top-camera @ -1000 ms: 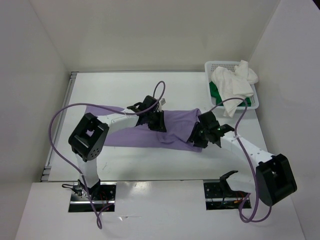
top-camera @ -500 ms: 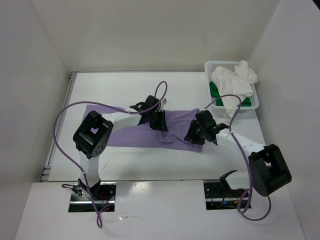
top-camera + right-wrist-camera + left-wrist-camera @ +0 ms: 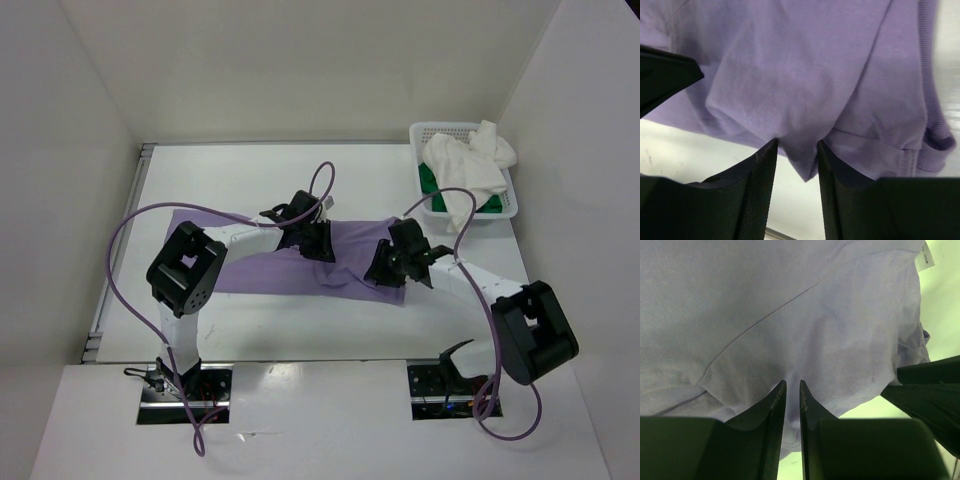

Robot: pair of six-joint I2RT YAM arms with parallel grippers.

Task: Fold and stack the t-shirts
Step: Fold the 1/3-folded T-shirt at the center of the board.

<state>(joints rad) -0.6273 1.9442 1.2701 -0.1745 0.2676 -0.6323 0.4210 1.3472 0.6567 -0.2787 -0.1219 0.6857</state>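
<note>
Shirt under work: a lavender purple cloth t-shirt (image 3: 262,270) lies spread across the middle of the white table (image 3: 250,175), long side running left to right, with its right end bunched and rumpled. The left gripper (image 3: 318,246) sits over the middle of this shirt, well in from its upper edge. The left wrist view shows that claw (image 3: 792,385) drawn almost closed, only a thin slot between the black fingers (image 3: 771,410), and a pinch of the purple cloth (image 3: 790,315) caught in that slot. A small white label (image 3: 926,255) shows at the shirt's far corner. The right gripper (image 3: 386,268) is at the shirt's right end, close to the left one. From its wrist camera the claw (image 3: 795,147) stands partly open, a hanging fold of the purple cloth (image 3: 805,75) filling the gap between the fingers (image 3: 760,170). I cannot tell whether they actually clamp it. The white perforated plastic basket (image 3: 432,129) stands at the table's far right corner. A crumpled white cloth shirt (image 3: 465,165) is heaped in it and spills over the rim, with a bright green cloth shirt (image 3: 427,181) beneath.
</note>
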